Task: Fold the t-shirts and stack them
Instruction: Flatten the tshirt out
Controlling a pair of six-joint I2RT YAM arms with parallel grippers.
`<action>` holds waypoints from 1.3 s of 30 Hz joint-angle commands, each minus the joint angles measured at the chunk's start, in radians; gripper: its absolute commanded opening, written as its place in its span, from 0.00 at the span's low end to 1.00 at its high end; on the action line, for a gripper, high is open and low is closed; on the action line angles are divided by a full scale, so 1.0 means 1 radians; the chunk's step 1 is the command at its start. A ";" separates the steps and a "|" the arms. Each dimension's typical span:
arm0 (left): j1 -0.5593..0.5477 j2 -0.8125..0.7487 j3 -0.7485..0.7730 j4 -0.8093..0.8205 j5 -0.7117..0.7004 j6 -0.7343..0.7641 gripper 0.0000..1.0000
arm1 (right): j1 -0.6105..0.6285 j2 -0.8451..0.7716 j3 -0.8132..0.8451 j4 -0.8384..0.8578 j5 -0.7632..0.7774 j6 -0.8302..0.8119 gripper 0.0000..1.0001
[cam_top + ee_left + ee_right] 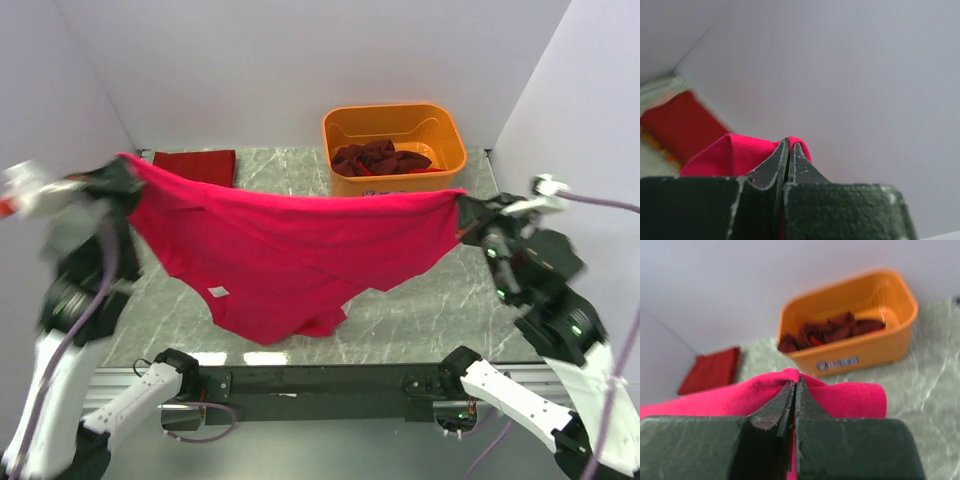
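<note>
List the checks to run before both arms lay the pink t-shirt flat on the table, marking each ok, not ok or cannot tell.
1. Left gripper shut on the pink t-shirt: ok.
2. Right gripper shut on its other end: ok.
3. Top edge stretched between them: ok.
4. Hanging fabric smooth: not ok, the lower part bunches.
5. Hem off the table: cannot tell.
6. Folded red shirt and orange bin at the back, behind the drop area: ok.

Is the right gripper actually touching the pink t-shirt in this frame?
Touching. The right wrist view shows the right gripper shut on a bunched edge of the pink t-shirt, with fabric wrapped over both tips and no gap.
</note>
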 commanded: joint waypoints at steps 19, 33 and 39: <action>0.073 0.733 -0.363 -0.046 0.262 -0.182 0.01 | -0.281 0.664 -0.276 0.063 -0.285 0.179 0.83; 0.074 0.630 -0.449 -0.008 0.311 -0.188 0.01 | -0.092 0.262 -0.717 -0.088 -0.606 0.322 0.80; 0.074 0.624 -0.458 -0.013 0.322 -0.187 0.01 | -0.010 0.392 -0.747 0.021 -0.580 0.361 0.73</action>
